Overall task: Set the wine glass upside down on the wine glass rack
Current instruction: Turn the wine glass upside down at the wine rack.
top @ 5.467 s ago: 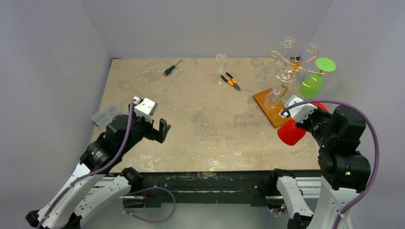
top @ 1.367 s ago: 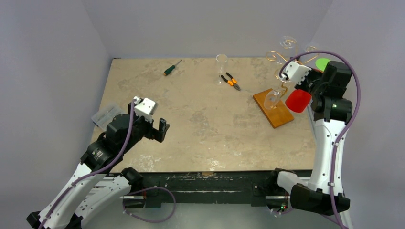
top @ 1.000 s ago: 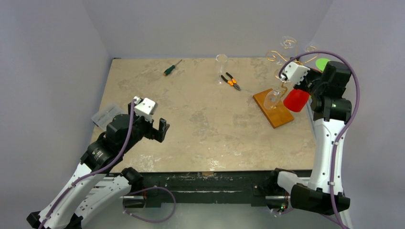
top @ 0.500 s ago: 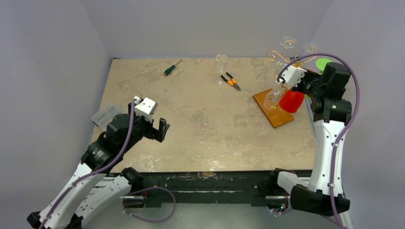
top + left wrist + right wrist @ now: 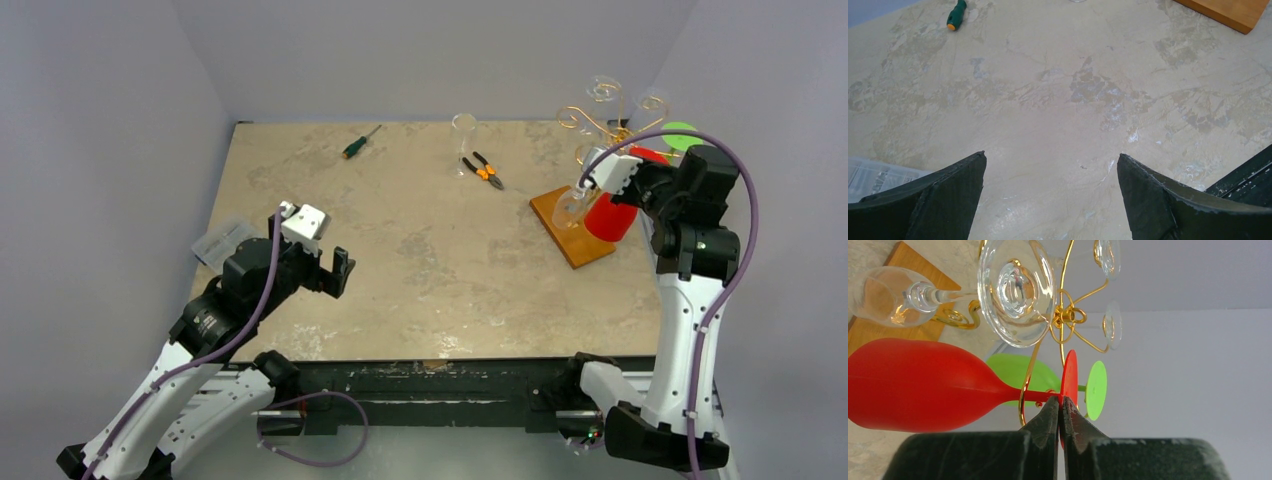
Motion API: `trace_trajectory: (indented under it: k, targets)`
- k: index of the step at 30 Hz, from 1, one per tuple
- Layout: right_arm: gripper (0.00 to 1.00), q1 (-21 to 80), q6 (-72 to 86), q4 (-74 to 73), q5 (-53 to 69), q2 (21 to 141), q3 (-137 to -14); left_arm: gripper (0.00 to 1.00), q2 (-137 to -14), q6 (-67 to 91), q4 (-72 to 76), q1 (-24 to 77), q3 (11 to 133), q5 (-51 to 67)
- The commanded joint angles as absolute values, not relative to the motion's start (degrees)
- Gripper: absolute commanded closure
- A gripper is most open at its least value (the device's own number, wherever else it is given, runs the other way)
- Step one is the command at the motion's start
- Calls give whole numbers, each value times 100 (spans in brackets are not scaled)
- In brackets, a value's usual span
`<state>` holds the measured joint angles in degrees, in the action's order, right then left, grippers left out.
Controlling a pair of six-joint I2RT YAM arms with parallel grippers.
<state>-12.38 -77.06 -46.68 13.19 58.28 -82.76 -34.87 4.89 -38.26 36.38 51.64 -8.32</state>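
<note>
1. Holding the left claw (image 5: 1050, 159) spread wide above the desk (image 5: 420, 250), gripping nothing.
2. Showing a green-handled screwdriver (image 5: 360, 142) and orange-handled pliers (image 5: 485, 171) lying toward the desk's far edge.
3. Hanging the red wine glass (image 5: 923, 385) bowl-down and tilted at the wine glass rack (image 5: 1068, 316), over its wooden base (image 5: 570, 235), stem beside a gold wire arm, just beside a green wine glass (image 5: 1018, 371).
4. Pinching that red glass by the edge of its foot, in the pressed-together right claw (image 5: 1060, 407).

White arms (image 5: 680, 330), black joints (image 5: 705, 245), black hands (image 5: 1050, 162), purple cables (image 5: 270, 262)
</note>
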Motion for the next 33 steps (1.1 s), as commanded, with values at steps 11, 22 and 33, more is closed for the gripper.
trace_trajectory:
  k: [11, 22, 33]
  targets:
    - [100, -1236, -7818, -4394, 1151, 5321, -7861, 0, -3507, 439, -3593, 3595, 5148, -774]
    - [100, -1232, -7550, -4193, 616, 5511, -7891, 0, -3505, 453, -3593, 3595, 5154, -766]
    - [89, -1234, -7329, -3919, 562, 5767, -8035, 0, -3524, 439, -3590, 3599, 5142, -773]
